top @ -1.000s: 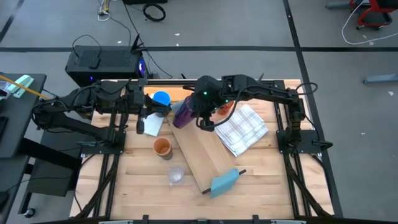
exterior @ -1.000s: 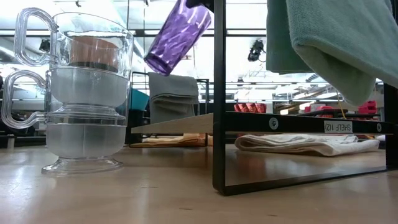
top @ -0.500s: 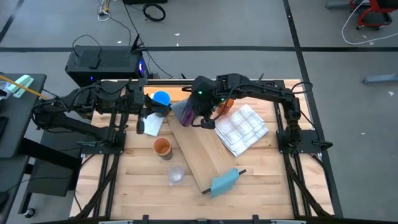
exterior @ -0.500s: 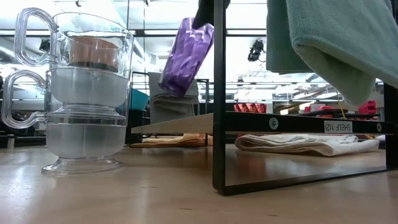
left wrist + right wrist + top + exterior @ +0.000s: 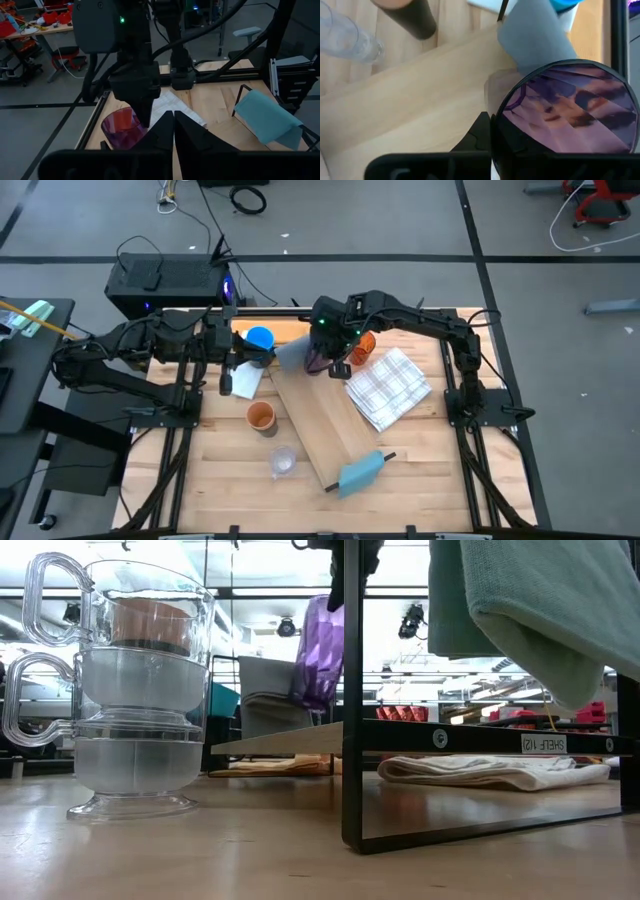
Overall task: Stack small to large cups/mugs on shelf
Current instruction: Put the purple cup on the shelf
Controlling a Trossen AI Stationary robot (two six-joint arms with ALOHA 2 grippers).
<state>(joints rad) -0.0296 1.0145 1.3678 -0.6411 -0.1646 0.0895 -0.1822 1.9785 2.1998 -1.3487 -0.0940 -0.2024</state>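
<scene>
Shelf: the long pale wooden plank [image 5: 322, 423] ran diagonally across the table's middle.
Tumbler: the purple faceted tumbler [image 5: 319, 360] stood upright over the plank's far end.
Cloth: the white checked cloth [image 5: 391, 387] lay right of the plank.
Cups: the orange cup [image 5: 260, 416] and small clear glass [image 5: 282, 462] sat left of it.

Right arm reaches in from the right side of the table toward its far middle, wrist turned down. My right gripper [image 5: 322, 362] points nearly straight down, fingers pinched shut on the rim of the purple tumbler [image 5: 320, 652], which hangs upright beneath it. Left arm reaches in high from the left toward the far middle, forearm level. My left gripper [image 5: 237, 360] is closed, fingertips together, empty.
</scene>
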